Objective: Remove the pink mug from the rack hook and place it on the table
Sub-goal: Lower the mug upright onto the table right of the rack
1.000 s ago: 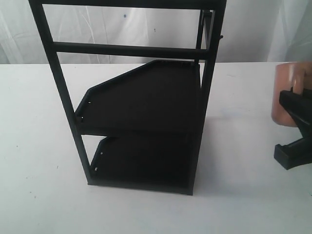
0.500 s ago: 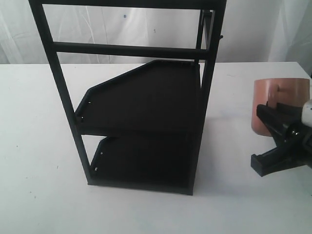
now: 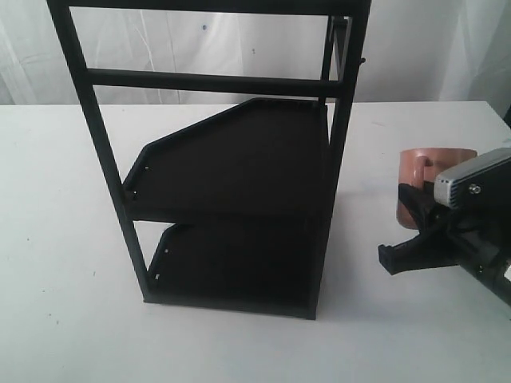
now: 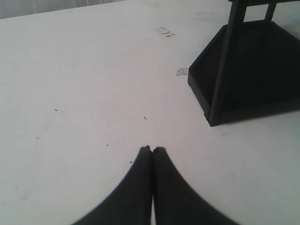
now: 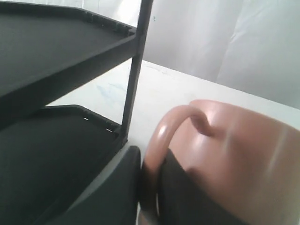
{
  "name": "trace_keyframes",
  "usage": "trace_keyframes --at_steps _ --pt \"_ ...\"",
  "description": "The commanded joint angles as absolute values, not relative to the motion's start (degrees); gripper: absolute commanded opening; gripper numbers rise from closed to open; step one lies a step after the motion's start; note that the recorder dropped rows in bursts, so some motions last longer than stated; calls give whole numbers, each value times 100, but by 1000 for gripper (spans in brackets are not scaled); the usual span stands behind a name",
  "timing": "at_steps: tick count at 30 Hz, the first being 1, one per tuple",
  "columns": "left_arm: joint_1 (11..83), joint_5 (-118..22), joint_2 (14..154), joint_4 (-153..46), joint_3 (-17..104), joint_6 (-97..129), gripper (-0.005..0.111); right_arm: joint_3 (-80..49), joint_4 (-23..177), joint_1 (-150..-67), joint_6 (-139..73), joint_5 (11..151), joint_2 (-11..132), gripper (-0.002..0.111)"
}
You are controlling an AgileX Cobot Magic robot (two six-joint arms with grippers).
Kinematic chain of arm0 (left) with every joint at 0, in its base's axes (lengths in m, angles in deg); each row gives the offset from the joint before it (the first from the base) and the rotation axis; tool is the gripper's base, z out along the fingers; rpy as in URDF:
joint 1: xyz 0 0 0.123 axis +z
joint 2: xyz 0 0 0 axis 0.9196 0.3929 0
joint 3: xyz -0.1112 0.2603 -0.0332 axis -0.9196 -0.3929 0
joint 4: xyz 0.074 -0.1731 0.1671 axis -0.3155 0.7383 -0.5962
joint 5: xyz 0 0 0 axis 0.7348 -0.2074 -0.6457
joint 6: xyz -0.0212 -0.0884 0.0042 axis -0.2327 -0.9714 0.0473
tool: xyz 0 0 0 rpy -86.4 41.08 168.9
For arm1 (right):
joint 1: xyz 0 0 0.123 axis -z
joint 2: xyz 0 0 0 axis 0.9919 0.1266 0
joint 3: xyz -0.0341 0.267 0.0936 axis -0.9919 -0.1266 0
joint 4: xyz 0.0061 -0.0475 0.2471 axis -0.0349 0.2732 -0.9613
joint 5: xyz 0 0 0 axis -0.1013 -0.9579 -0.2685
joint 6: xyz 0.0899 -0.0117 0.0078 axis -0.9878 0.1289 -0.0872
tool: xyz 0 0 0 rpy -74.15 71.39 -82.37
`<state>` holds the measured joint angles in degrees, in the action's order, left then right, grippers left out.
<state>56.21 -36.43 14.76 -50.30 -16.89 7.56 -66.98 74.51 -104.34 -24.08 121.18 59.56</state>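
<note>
Already off the hook (image 3: 363, 59) and in the air over the right part of the table (image 3: 64, 239), to the right of the rack (image 3: 231, 159) and not touching it: the pink mug (image 3: 447, 156). Gripped by the right gripper (image 3: 395, 227), jaws pinching the loop handle, one black finger (image 5: 117, 187) outside the loop and the other tucked between the loop and the mug's wall. The mug's base is clear of the table. Standing upright around the middle of the table, the rack, with the hook poking sideways from its upper right post. Well above the white table near a bottom corner of the rack, the left gripper (image 4: 151, 150), jaws pressed together tip to tip
</note>
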Motion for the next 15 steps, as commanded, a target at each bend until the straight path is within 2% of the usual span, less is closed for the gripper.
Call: trace_keyframes --at_steps 1,15 --pt "5646 -3626 1448 -5018 -1712 730 0 -6725 7382 -10446 -2034 12955 6473 0" --pt "5646 -3626 1448 -5018 -1712 730 0 -6714 7397 -10446 -1684 14437 8204 0"
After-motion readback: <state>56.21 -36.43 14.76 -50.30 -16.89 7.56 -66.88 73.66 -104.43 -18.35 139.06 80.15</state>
